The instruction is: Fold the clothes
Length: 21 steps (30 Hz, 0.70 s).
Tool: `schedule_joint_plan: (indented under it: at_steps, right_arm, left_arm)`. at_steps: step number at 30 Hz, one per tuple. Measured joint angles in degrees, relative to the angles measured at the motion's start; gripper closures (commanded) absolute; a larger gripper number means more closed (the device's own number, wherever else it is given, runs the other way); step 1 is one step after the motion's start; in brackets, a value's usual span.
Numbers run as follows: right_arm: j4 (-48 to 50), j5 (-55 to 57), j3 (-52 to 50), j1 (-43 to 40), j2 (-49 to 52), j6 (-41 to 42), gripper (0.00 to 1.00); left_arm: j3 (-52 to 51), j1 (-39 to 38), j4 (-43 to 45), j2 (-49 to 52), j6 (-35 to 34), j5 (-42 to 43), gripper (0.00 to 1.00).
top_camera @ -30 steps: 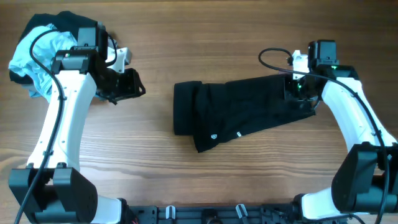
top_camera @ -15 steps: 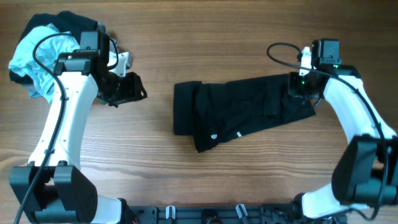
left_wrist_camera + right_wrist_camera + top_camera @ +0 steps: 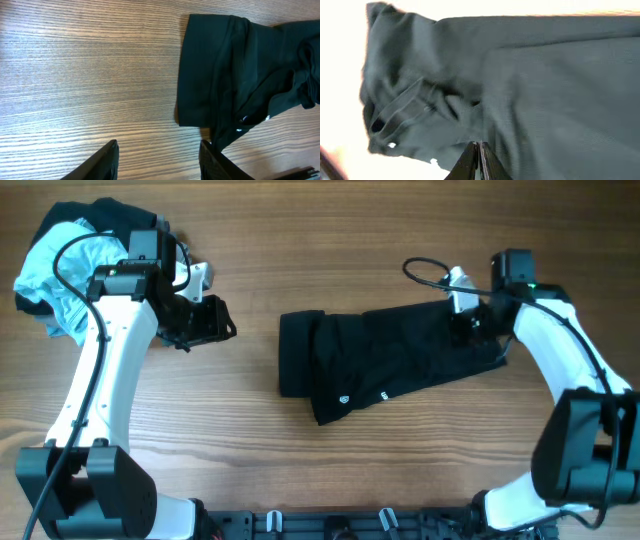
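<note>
On the wooden table (image 3: 330, 260), a black garment (image 3: 390, 365) lies across the middle, partly folded, its left end doubled into a thick band and small white marks showing near its lower edge. The right gripper (image 3: 470, 325) sits at the garment's right end; only the right wrist view shows its fingertips pinched together above the rumpled cloth. The left gripper (image 3: 205, 320) hangs over bare wood to the garment's left, jaws wide apart and holding nothing, as the left wrist view makes plain. The overhead view alone shows a pile of light-blue and black clothes (image 3: 55, 265) at the far-left corner.
</note>
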Motion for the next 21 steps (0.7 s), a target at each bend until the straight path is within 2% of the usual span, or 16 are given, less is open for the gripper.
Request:
schedule_joint_plan:
  at_steps: [2,4,7,9,10,11,14,16,21]
  right_arm:
    - [0.68,2.89,0.0,-0.04,-0.61,5.09,0.94]
    - [0.63,4.76,0.0,-0.04,-0.61,8.28,0.94]
    - [0.96,6.21,0.0,-0.04,-0.61,11.5,0.86]
    - [1.27,6.64,0.0,-0.04,-0.61,13.0,0.86]
    - [1.22,6.69,0.0,-0.04,-0.61,13.53,0.86]
    - [1.22,6.69,0.0,-0.04,-0.61,14.05,0.86]
    - [0.76,6.82,0.0,-0.04,-0.61,14.36,0.86]
    - [0.66,6.82,0.0,-0.04,-0.61,14.53,0.86]
    - [0.55,6.82,0.0,-0.04,-0.61,14.56,0.85]
  left_arm:
    - [-0.13,0.0,-0.37,0.0,0.02,0.79,0.46]
    - [-1.77,-0.28,0.76,0.0,0.0,4.13,0.36]
    - [-9.97,-4.37,10.86,-0.04,0.24,10.54,0.19]
    - [-16.06,-9.07,18.88,0.52,-0.63,14.8,0.16]
    - [-18.16,-11.28,21.49,1.09,-1.14,16.26,0.11]
    - [-20.44,-14.47,24.74,2.58,-2.43,18.23,0.1]
    - [-21.35,-18.88,27.3,6.1,-5.14,20.0,0.07]
    - [-21.35,-19.32,27.54,6.84,-5.9,19.93,0.0]
    - [-21.35,-17.25,25.55,7.02,-6.91,19.91,0.0]
